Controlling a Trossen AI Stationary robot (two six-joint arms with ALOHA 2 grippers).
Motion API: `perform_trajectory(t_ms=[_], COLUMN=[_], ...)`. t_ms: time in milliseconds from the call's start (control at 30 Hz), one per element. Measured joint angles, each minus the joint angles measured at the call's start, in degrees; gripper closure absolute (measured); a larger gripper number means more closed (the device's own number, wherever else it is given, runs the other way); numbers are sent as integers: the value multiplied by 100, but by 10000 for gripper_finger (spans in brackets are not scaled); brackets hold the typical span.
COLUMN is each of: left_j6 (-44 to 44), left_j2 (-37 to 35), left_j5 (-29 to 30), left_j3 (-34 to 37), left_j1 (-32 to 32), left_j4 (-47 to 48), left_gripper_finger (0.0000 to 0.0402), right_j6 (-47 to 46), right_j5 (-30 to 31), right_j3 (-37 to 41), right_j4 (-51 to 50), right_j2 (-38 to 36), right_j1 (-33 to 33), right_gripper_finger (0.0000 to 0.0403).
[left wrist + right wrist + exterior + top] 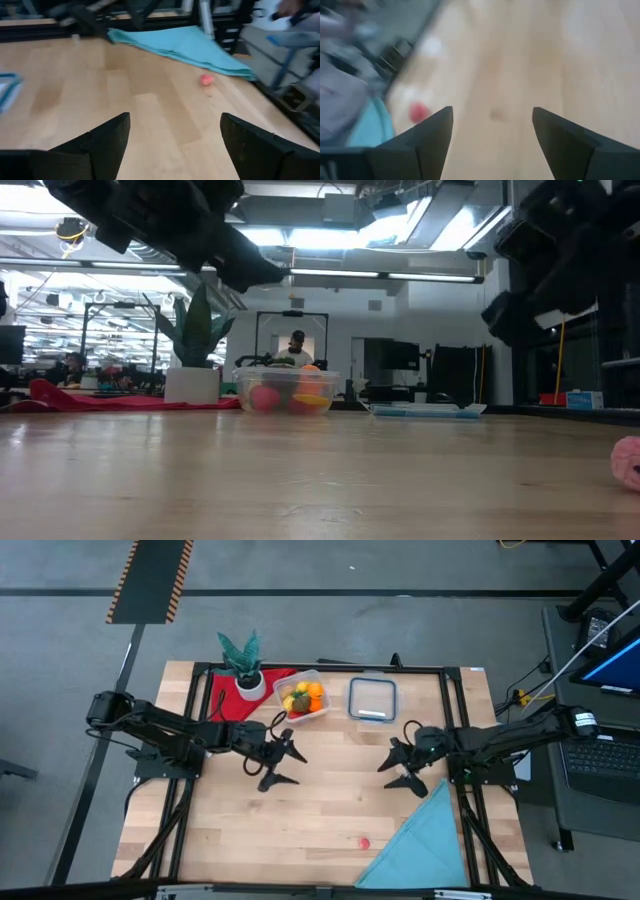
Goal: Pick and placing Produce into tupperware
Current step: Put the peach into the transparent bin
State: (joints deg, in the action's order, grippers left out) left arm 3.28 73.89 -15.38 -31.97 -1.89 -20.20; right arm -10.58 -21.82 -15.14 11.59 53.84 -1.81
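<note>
The clear tupperware (pixel 304 697) stands at the table's far middle with several orange, yellow, green and red produce pieces inside it (pixel 288 392). One small pink produce piece (pixel 364 841) lies alone on the wood near the front edge; it also shows in the left wrist view (pixel 206 80) and the right wrist view (pixel 418 112). My left gripper (pixel 298 767) hovers open left of centre, above the table. My right gripper (pixel 385 775) hovers open right of centre, facing it. Nothing is between either pair of fingers (pixel 175 140) (pixel 492 135).
A flat clear lid (pixel 373 698) lies right of the tupperware. A potted plant (pixel 245 665) stands on a red cloth (pixel 225 695) at the far left. A teal cloth (pixel 425 840) covers the near right corner. Bare wood lies between the grippers and the front edge.
</note>
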Motion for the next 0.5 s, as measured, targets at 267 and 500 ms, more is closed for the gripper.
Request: perform_trajectory(t_ms=[267,500], left_j6=[-161,-421], left_j2=[0,0], left_j5=[389,398], left_j3=[0,0], left_j1=[-24,-245], left_j4=[10,24], left_gripper_finger=[99,99], right_j6=[-262,-1174], right_j5=[1535,3135], right_j3=[-1198,-1527], right_j4=[-2107,-2675], right_j2=[0,34], right_j1=[-1203,-2427], right_gripper_finger=[128,128])
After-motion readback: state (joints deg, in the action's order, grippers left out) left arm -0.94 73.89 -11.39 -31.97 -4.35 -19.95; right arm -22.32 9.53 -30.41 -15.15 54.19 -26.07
